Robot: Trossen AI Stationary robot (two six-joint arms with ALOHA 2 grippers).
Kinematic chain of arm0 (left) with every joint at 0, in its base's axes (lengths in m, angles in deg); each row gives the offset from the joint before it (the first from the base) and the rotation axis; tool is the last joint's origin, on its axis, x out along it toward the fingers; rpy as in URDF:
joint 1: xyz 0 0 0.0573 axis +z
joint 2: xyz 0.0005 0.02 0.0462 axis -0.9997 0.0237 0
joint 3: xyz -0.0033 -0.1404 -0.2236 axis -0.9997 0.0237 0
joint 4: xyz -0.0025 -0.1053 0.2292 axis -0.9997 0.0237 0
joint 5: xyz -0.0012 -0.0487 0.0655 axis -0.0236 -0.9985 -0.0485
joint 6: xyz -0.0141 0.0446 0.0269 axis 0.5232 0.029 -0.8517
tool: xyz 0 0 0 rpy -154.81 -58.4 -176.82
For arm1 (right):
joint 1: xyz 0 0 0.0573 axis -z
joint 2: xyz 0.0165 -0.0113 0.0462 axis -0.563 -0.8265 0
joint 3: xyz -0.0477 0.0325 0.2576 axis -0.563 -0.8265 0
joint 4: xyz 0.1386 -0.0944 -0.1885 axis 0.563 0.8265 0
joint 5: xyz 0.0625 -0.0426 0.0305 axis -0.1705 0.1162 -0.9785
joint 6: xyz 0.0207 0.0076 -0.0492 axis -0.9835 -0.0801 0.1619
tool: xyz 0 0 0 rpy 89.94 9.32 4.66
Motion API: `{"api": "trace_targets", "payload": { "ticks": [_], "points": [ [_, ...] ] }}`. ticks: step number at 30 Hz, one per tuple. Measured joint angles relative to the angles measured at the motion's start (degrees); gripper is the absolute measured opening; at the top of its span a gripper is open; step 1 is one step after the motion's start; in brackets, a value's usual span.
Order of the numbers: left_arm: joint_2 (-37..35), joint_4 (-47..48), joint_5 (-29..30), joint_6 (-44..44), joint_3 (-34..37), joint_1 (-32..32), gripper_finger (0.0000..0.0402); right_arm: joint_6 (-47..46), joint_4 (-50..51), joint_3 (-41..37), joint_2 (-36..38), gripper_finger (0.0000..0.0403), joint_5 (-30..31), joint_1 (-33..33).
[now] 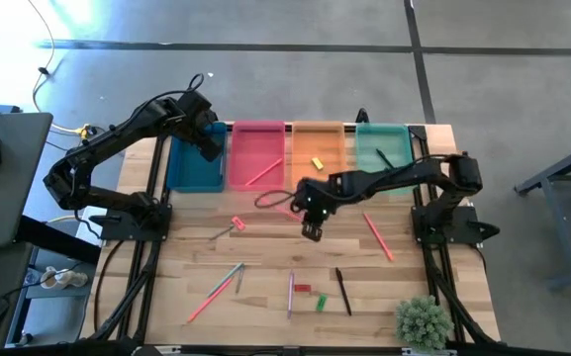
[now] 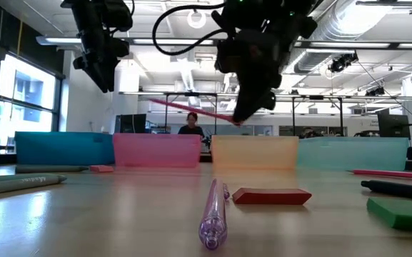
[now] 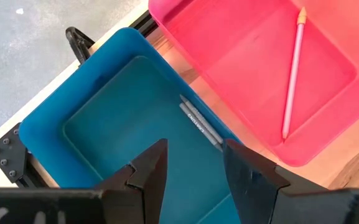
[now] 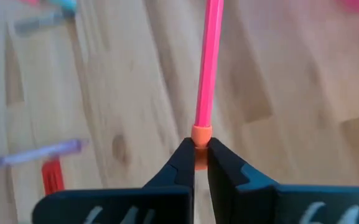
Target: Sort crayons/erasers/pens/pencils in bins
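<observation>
My right gripper (image 4: 200, 149) hangs over the middle of the table (image 1: 311, 232), shut on a pink pencil (image 4: 208, 62) that is lifted in front of the bins (image 2: 191, 111). My left gripper (image 3: 195, 162) stands open above the teal-blue bin (image 1: 194, 163), which holds grey crayons (image 3: 201, 121). One pencil (image 1: 262, 173) lies in the pink bin (image 1: 257, 148). A yellow eraser (image 1: 317, 163) lies in the orange bin (image 1: 317, 138), and a dark pen (image 1: 384, 156) in the mint bin (image 1: 389, 148). My right gripper pinches the pencil's orange end (image 4: 201, 132) between its two fingertips. The fingers slant down from above. The pencil sticks out ahead of the fingers, almost level, and is lifted clear of the table.
On the wood lie another pink pencil (image 1: 377, 235), a black pen (image 1: 343, 290), a purple pen (image 1: 290, 292), red (image 1: 303, 289) and green (image 1: 321, 302) erasers, two sticks (image 1: 216, 292) and a red eraser (image 1: 237, 224). A small plant (image 1: 424, 321) stands at the near right corner.
</observation>
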Motion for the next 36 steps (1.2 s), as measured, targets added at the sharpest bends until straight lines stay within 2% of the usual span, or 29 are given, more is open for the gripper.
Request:
{"api": "trace_targets", "payload": {
  "ticks": [7,14,25,28,36],
  "points": [
    [0.00,-0.03,-0.02,0.00,0.00,0.00,0.0143,-0.07,-3.62,4.86,-0.42,0.0003,-0.61,5.68],
    [0.00,-0.04,-0.04,0.00,0.00,0.00,0.0142,-5.65,-14.57,8.89,-0.42,0.0003,0.94,10.77],
    [0.00,-0.02,0.00,0.00,0.00,-0.02,0.0142,-18.44,-30.34,9.14,-2.55,0.0003,11.87,14.14],
    [0.00,0.00,0.02,0.00,0.00,-0.02,0.0142,-20.88,-33.43,9.18,-3.96,0.0003,13.27,14.08],
    [0.00,-0.08,0.27,0.00,0.00,-0.02,0.0142,-23.12,-30.75,9.18,-8.27,0.0003,12.89,13.25]
  ]
}}
